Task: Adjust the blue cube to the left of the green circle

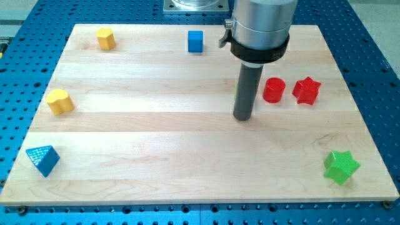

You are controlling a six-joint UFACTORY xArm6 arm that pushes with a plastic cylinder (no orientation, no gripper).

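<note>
The blue cube is seen near the view's top edge of the tabletop, a little left of centre, standing alone with nothing touching it; the green circle, the target of the move, is almost hidden behind the arm, just left of the red cylinder, the only other green block being a green star at the view's bottom right. The end effector is a plain rod with nothing to open or close, and nothing is held by it; my tip is set down near the board's middle, just left of the red cylinder and the red star, and well apart from the blue cube, which lies up and to the view's left of it. No contact with the cube is shown; the task is therefore judged to be barely begun, with the approach to the cube and the whole push left to be done.
</note>
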